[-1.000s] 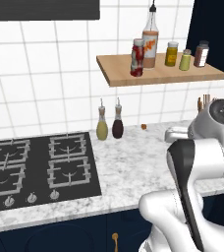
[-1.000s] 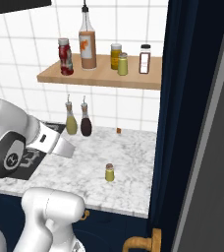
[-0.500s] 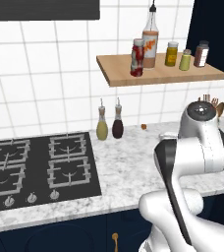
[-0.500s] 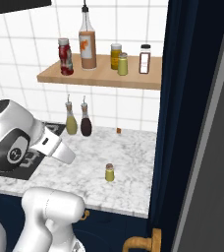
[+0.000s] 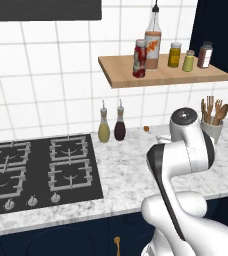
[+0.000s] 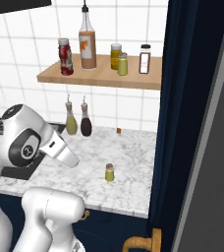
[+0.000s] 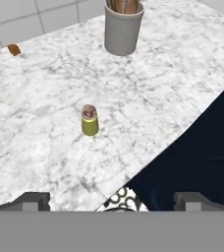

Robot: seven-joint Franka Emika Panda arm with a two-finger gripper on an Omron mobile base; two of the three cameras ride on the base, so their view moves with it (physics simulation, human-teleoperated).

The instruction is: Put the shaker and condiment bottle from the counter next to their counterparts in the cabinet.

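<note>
Swinging right and lowering over the last second, the arm now aims its released, empty claw (image 7: 111, 201) at the shaker (image 7: 90, 120) standing alone on the bench (image 7: 45, 98), the red bottle (image 5: 139, 58) already shelved on the cabinet (image 5: 161, 76), so only the shaker remains.

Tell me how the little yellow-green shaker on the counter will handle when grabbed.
The shaker looks small and rigid, so probably light and firm to squeeze. It stands upright on a narrow base on the marble counter, so a nudge might tip it, and its round body could then roll.
</note>
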